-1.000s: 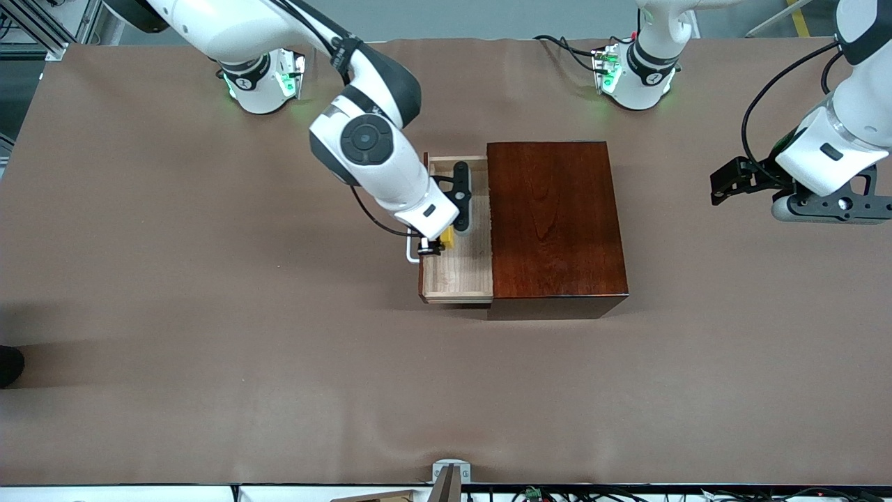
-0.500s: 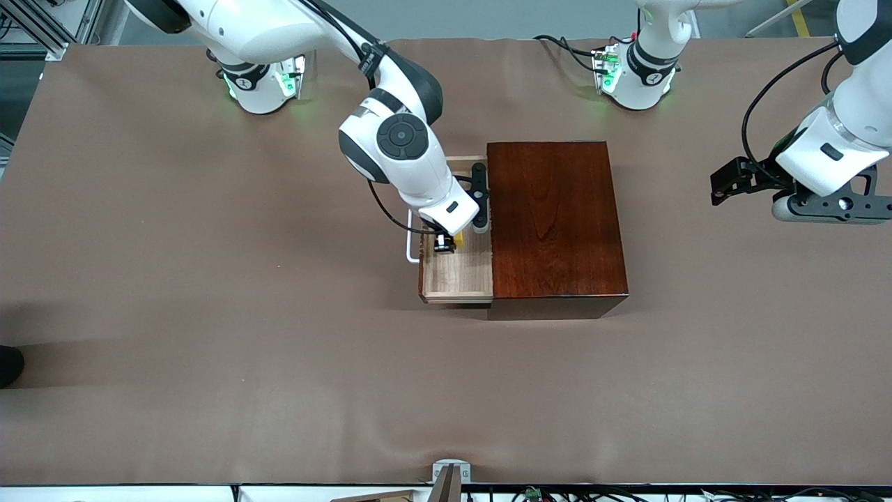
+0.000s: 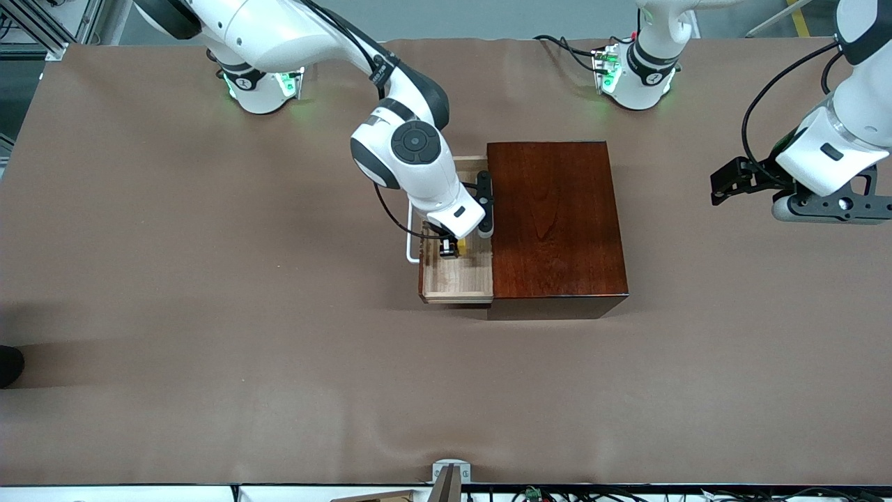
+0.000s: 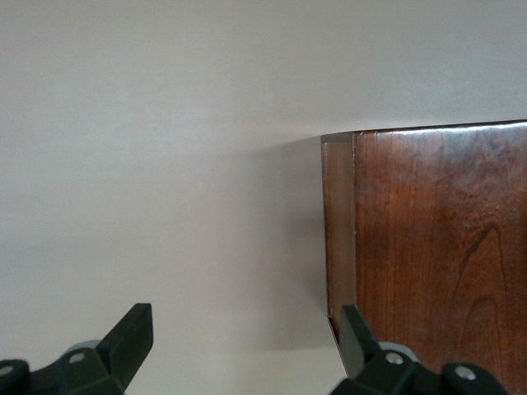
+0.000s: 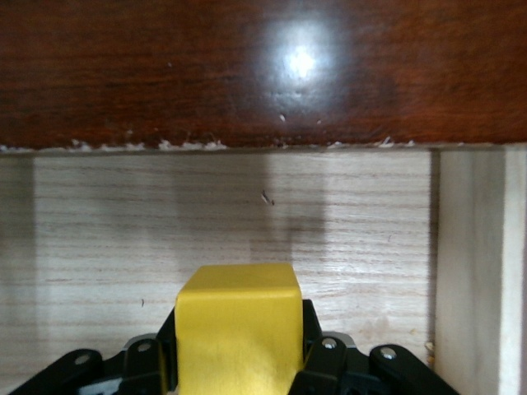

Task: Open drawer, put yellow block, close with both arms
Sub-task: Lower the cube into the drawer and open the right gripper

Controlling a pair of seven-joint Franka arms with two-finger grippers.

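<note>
The drawer (image 3: 456, 279) is pulled out of the dark reddish-brown box (image 3: 554, 223) toward the right arm's end of the table, its white handle (image 3: 410, 251) facing that end. My right gripper (image 3: 451, 247) hangs over the drawer's inside, shut on the yellow block (image 3: 460, 245). In the right wrist view the yellow block (image 5: 239, 325) sits between the black fingers (image 5: 311, 350), just above the drawer's pale floor (image 5: 165, 222) and close to the box front (image 5: 247, 66). My left gripper (image 3: 722, 187) waits open and empty in the air past the box (image 4: 436, 247), toward the left arm's end.
Brown cloth covers the table (image 3: 209, 348). The right arm's wrist and forearm (image 3: 411, 160) hang over the half of the drawer farther from the front camera. A small metal bracket (image 3: 451, 473) sits at the table edge nearest the front camera.
The right arm has carried the yellow block from over the drawer's handle edge to over its inside, closer to the box. The left arm has not moved.
</note>
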